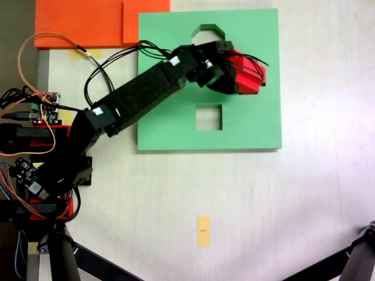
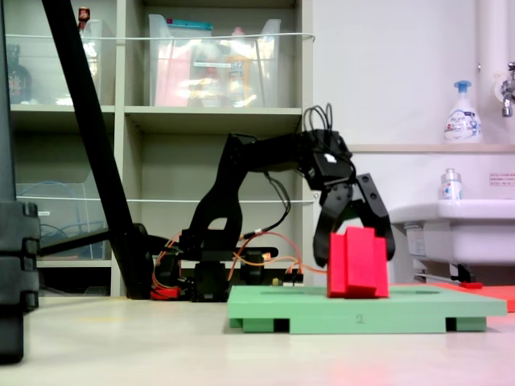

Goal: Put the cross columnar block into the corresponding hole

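Observation:
The red cross columnar block (image 2: 358, 264) stands upright on the green foam board (image 2: 273, 310), its stepped plus-shaped top showing from the side. My gripper (image 2: 356, 259) comes down from above with one finger against each side of it. From above, the block (image 1: 251, 75) shows just past the black gripper (image 1: 245, 75) near the board's (image 1: 176, 76) middle right. The corresponding hole is hidden under the gripper and block. An octagonal cutout (image 1: 206, 30) and a square cutout (image 1: 209, 117) lie open on the board.
Orange foam sheets (image 1: 82, 23) lie at the table's far left corner. The arm's base and circuit boards (image 1: 35, 117) sit left of the board. A yellow tape mark (image 1: 203, 230) is on the table. Black stand legs (image 1: 88, 257) cross the near edge.

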